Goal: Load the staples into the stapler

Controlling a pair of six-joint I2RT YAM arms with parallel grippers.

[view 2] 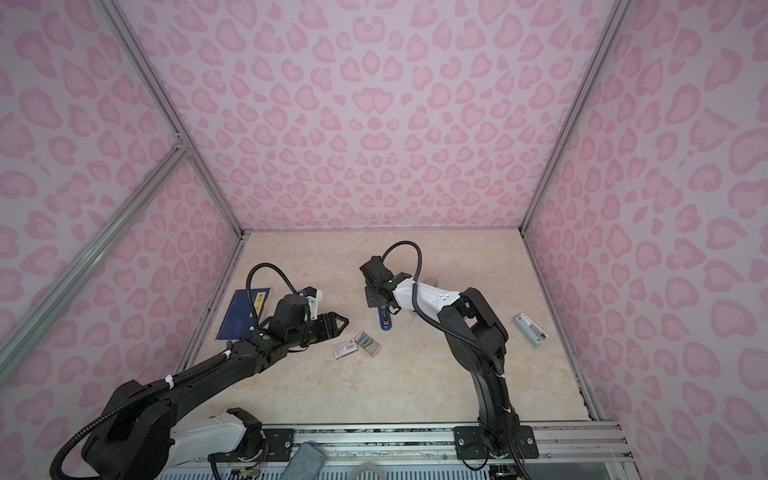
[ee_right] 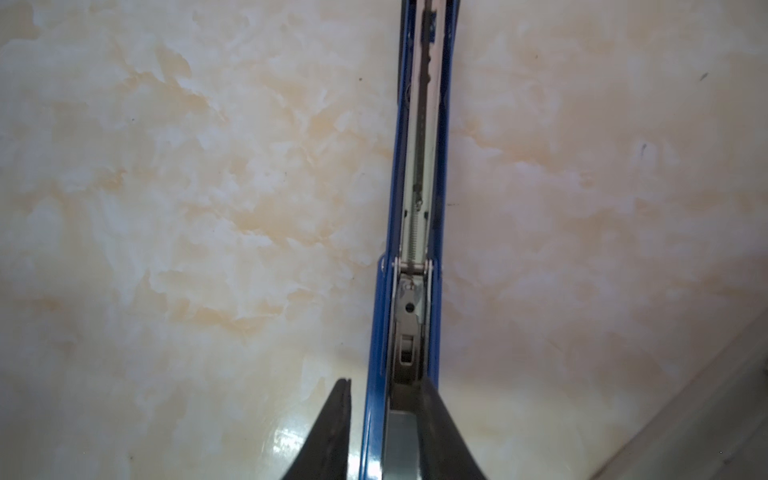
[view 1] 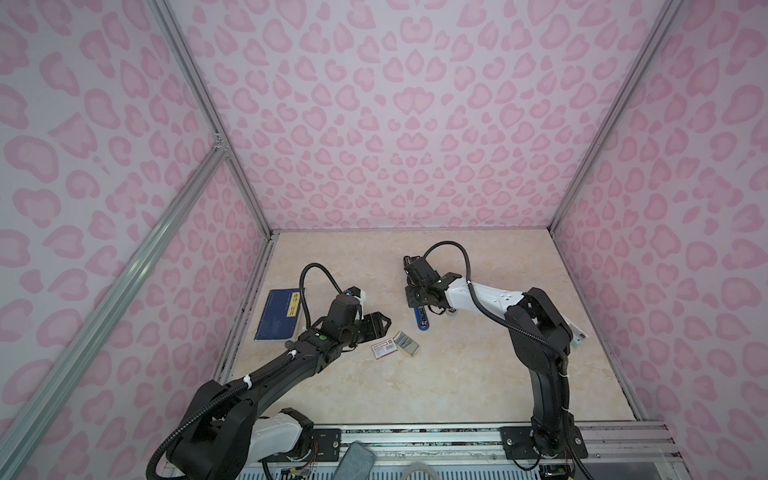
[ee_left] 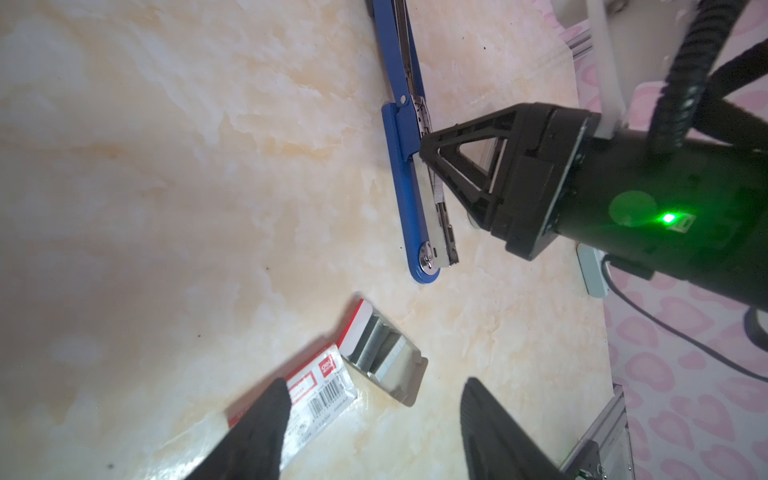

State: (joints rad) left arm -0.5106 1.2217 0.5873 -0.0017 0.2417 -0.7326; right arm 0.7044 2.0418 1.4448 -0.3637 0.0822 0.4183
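In both top views, a cream, marble-patterned table (view 1: pixel 457 374) sits in a booth. Its walls (view 1: pixel 395 124) are pale with pink leopard spots, joined by aluminium frame (view 1: pixel 199 91) bars. A dark blue booklet (view 1: pixel 278 316) lies by the table's left edge. The blue stapler (view 1: pixel 423 322) lies hinged open near the middle. The staples (view 1: pixel 406 343) lie just in front of it as grey strips in an open tray. The tray touches a small white box (view 1: pixel 383 350) with a red label. The left gripper (view 1: pixel 384 324) hangs left of the tray, and the right gripper (view 1: pixel 419 309) points down onto the stapler. In a top view, a pale device (view 2: pixel 530 330) lies near the right wall.

In the left wrist view, the glossy tabletop reflects light. The left gripper's fingers (ee_left: pixel 266 415) stand wide apart and hold nothing. The staples and box lie beyond their tips.

In the right wrist view, the right gripper's fingers (ee_right: pixel 336 415) straddle the stapler's open metal channel. One finger is outside the blue side. Whether they clamp it I cannot tell.
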